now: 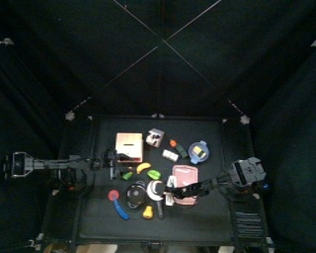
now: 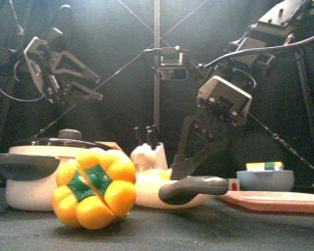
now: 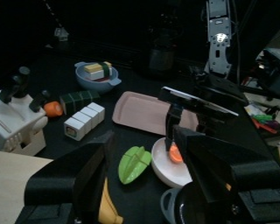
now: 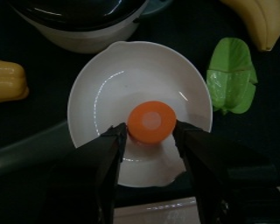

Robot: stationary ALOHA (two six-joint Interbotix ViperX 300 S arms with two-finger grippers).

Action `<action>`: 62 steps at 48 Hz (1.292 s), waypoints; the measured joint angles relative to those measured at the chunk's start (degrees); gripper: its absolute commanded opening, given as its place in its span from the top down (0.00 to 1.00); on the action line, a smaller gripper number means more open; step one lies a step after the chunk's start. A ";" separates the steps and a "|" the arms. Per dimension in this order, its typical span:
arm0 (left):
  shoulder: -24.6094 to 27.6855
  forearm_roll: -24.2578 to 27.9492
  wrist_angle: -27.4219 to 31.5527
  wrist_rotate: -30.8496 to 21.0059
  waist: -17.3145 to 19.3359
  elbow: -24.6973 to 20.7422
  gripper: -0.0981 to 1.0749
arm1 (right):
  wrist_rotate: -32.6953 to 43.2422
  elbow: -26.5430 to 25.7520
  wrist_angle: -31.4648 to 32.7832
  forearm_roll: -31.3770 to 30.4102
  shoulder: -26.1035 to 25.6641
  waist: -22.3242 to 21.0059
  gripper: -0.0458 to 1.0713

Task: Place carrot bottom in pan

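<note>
The carrot bottom (image 4: 152,120), a round orange stub, sits between my right gripper's (image 4: 152,133) fingertips (image 4: 116,136), just over the bowl of the white pan (image 4: 119,70). The jaws touch it on both sides. In the left wrist view the carrot bottom (image 3: 175,154) shows orange in the pan (image 3: 166,173) under the right gripper (image 3: 173,131). In the front view the pan (image 2: 149,188) with its dark handle (image 2: 199,186) stands behind a yellow pepper, with the right gripper (image 2: 186,169) hanging over it. My left gripper (image 3: 143,171) is open and empty, back at the table's left (image 1: 76,166).
A yellow bell pepper (image 2: 94,188) stands at the front beside the pan. A lidded pot (image 2: 35,162) stands at the left. A green leaf (image 4: 234,77) and a banana (image 4: 262,22) lie beside the pan. A pink tray (image 3: 154,109) and a blue bowl (image 3: 95,77) lie further right.
</note>
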 measured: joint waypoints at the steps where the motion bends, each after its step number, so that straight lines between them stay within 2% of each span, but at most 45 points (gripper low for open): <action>1: 0.00 0.00 0.00 0.00 0.00 0.00 0.14 | 0.00 -0.09 0.09 0.00 -0.09 0.00 0.20; 45: 0.00 -1.32 0.00 0.00 0.00 0.00 0.13 | -0.09 -0.09 -0.09 0.00 -0.44 -0.18 0.20; 51: 0.00 -1.41 0.00 0.09 0.00 0.00 0.14 | 0.35 -0.09 0.53 0.09 -2.72 -1.41 0.20; 62: 0.00 -1.32 0.00 0.09 0.00 0.00 0.14 | 0.70 0.00 0.62 2.81 -7.73 -6.33 0.20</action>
